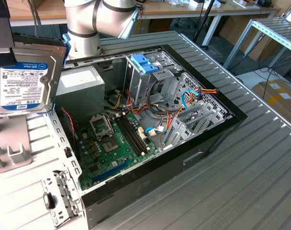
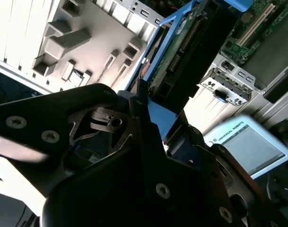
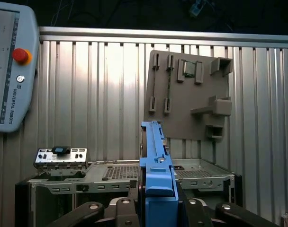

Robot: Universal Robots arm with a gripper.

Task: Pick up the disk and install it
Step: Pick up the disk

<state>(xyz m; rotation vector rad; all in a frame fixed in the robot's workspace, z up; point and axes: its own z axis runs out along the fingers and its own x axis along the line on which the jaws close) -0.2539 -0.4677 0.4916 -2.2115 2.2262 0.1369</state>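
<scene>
The gripper (image 3: pixel 156 210) is clamped on the disk (image 1: pixel 23 79), jaws closed on one blue-railed edge. It holds the disk in the air at the exterior view's left, label face out and clear of the table. The hold is on a narrow edge, with most of the drive standing out beyond the jaws. My worry is that a bump or a quick swing would twist it in the grip or let it slide out, and it would then land on the grey fixture plate (image 1: pixel 11 148) below the gripper. Farther from the gripper, toward the exterior view's right, the open computer case (image 1: pixel 207 139) lies flat. Its motherboard (image 1: pixel 117 143) sits low between the gripper and the drive cage (image 1: pixel 150 81), so a low pass could scrape components. The cage, which carries a light-blue clip (image 1: pixel 144 62), looks to me the tightest spot. A tilted approach would jam the rails against its walls, and the loose coloured cables (image 1: pixel 193 96) just beyond it could snag a tab. Everything rests on a ribbed metal table (image 1: pixel 241 191), whose hard ridges would be unkind to a dropped drive. A teach pendant (image 3: pixel 11 71) lies on it near the case. The room is a workshop, with benches (image 1: pixel 193 9) beyond the arm, and a metal rack (image 1: pixel 274 28) and cardboard boxes (image 1: pixel 279 96) well apart from the gripper.
</scene>
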